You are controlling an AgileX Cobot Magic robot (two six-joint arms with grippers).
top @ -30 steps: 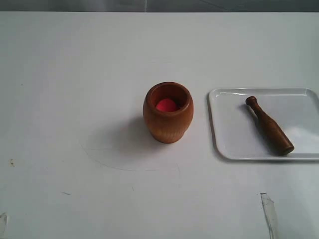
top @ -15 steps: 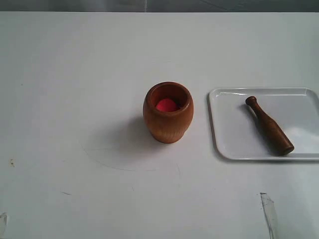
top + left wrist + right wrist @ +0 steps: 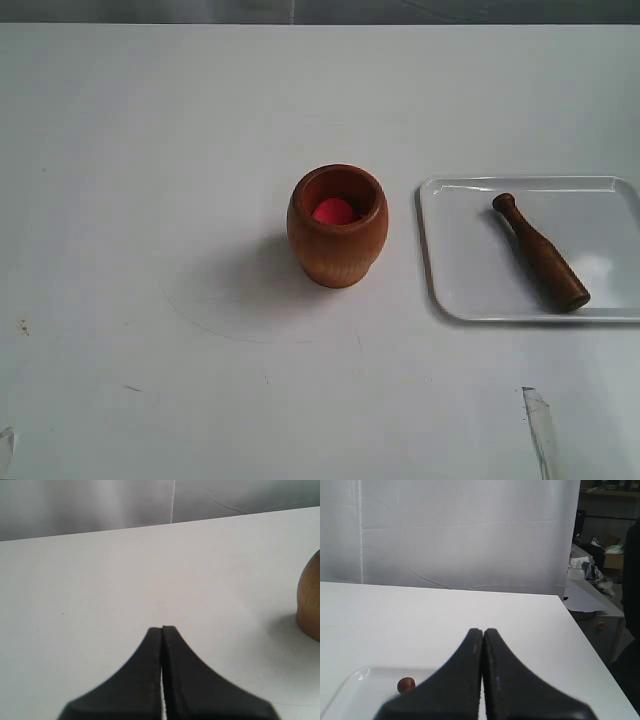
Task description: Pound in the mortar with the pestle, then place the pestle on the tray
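White table [image 3: 150, 150] with 2 things sitting straight on it: the wooden mortar [image 3: 337, 245] upright near the middle, and the white tray [image 3: 460, 290] flat just to its right, not touching. What looks like a clear tape scrap [image 3: 540, 425] is stuck down toward the lower right.

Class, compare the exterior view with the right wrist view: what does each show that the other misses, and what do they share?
Only the exterior view shows the mortar, the red ball inside it, and the pestle at full length. Only the right wrist view shows the right gripper, shut, and more than the lower edge of the white curtain beyond the table. Both show the tray holding the pestle; the wrist view catches just one end of it.
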